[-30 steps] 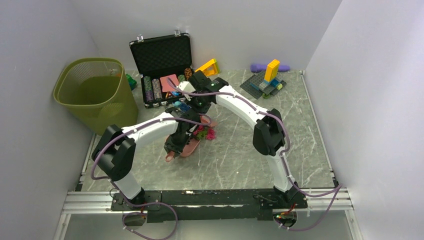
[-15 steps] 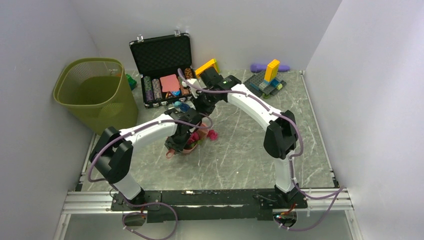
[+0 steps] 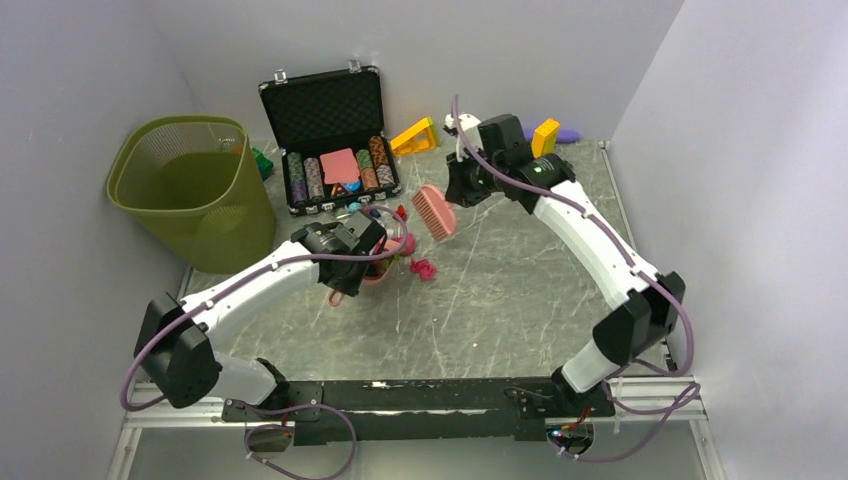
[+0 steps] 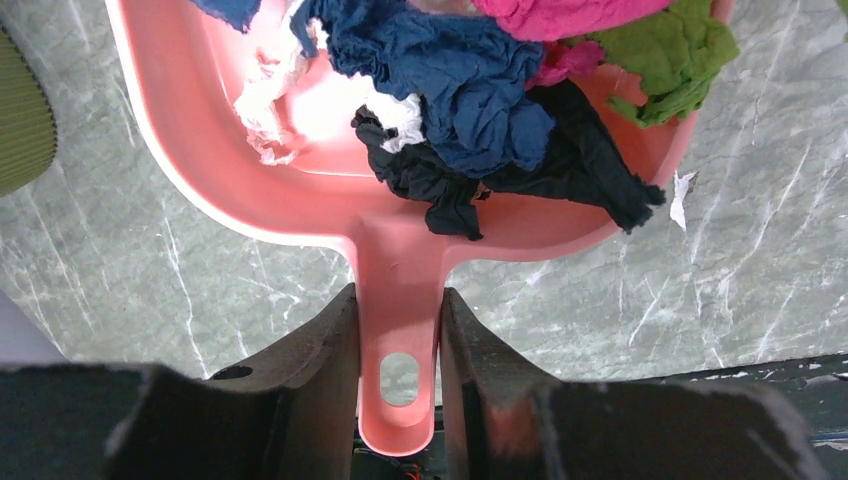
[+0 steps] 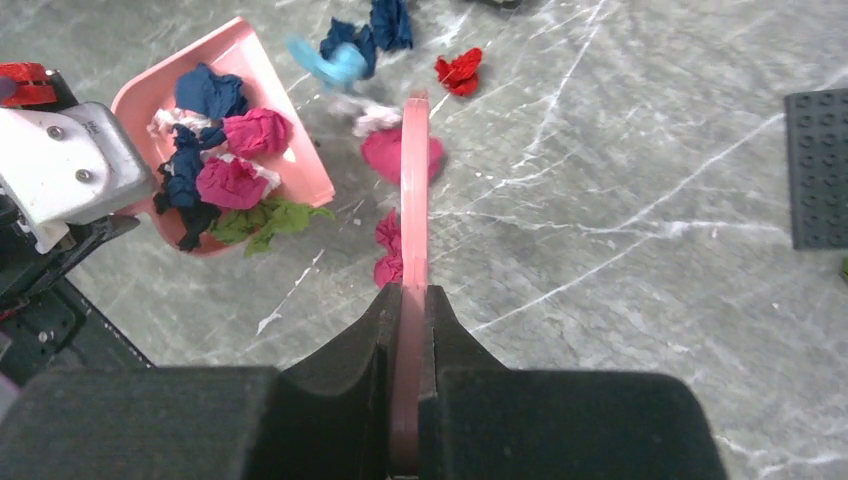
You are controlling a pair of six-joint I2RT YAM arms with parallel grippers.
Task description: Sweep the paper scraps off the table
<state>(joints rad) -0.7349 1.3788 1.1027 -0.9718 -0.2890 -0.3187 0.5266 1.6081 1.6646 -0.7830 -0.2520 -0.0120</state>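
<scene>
My left gripper [image 4: 398,330] is shut on the handle of a pink dustpan [image 4: 300,170], which is held just above the table at centre-left [image 3: 378,274]. In it lie paper scraps: navy [image 4: 450,70], black [image 4: 570,150], green [image 4: 680,50], pink and white. My right gripper [image 5: 409,300] is shut on a pink brush [image 5: 414,190], held edge-on above the table [image 3: 435,212], right of the dustpan. Loose scraps lie on the table [image 3: 500,290]: red [image 5: 459,70], light blue [image 5: 330,62], navy [image 5: 375,30], pink [image 5: 385,155] and another pink [image 3: 424,268].
A green mesh wastebasket [image 3: 190,185] stands at the left. An open black case with poker chips [image 3: 330,130] is at the back, a yellow brick [image 3: 415,135] beside it. A dark brick baseplate [image 5: 820,165] lies at the back right. White walls surround the table.
My right arm has lifted the brush off the scraps and swung it up and to the right, away from the dustpan. My left arm has lifted slightly, with the dustpan shifted slightly back.
</scene>
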